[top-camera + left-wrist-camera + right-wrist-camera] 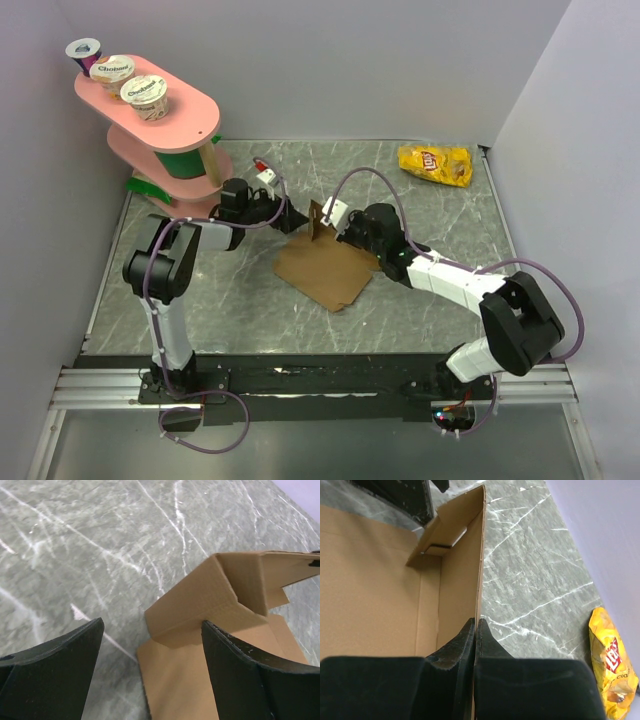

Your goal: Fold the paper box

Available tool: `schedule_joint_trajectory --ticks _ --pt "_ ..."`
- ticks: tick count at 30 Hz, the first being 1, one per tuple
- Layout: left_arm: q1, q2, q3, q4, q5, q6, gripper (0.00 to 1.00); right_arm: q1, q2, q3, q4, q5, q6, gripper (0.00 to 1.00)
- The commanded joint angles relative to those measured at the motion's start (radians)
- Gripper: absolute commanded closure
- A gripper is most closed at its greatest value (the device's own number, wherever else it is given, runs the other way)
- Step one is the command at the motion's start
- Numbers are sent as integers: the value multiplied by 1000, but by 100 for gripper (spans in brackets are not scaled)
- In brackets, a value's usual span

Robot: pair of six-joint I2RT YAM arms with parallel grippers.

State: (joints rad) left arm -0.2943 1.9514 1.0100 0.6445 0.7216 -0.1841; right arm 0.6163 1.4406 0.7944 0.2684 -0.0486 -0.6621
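The paper box (pixel 200 605) is cut off below.

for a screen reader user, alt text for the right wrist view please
The right pincer is shut on a raised side wall of the brown corrugated cardboard box; a yellow chip bag lies on the grey marbled table.

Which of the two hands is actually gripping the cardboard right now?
The right hand, its fingers shut on the raised side wall of the paper box. The left hand stands wide open by the corner flap, gripping nothing.
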Motion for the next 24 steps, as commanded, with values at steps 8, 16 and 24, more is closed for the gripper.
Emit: schedule_joint_trajectory --ticks 8,16,24 --pt "-43 52 68 105 101 -63 16 3 41 5 -107 -82 45 100" --pt "-72 98 125 145 111 -104 15 3 55 14 -116 -94 48 100" --pt "-72 158 165 241 183 -204 21 22 63 -3 -112 18 25 100"
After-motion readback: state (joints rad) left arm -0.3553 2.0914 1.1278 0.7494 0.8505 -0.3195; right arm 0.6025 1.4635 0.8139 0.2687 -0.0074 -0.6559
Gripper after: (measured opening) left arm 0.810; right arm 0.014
